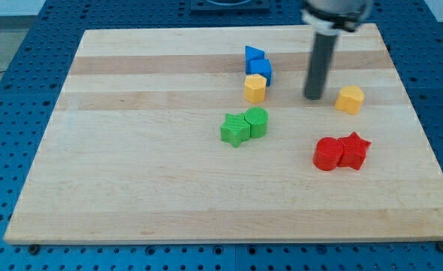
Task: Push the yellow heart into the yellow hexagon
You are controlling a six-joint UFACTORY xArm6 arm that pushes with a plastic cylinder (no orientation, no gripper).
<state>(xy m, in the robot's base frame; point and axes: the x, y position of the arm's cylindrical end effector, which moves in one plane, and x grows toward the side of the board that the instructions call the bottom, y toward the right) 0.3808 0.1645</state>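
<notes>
Red blocks, a cylinder (326, 154) touching a star (353, 150), lie nearest. Yellow heart (349, 99) sits at three o'clock of my tip (313, 95), apart from it; yellow hexagon (255, 87) sits at nine o'clock. No pincer here, only the rod.

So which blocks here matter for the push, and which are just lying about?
In the job:
- yellow heart, to the view's right of my tip
- yellow hexagon, to the tip's left

Lying about:
- blue blocks
- green star, green cylinder
- red cylinder, red star
</notes>
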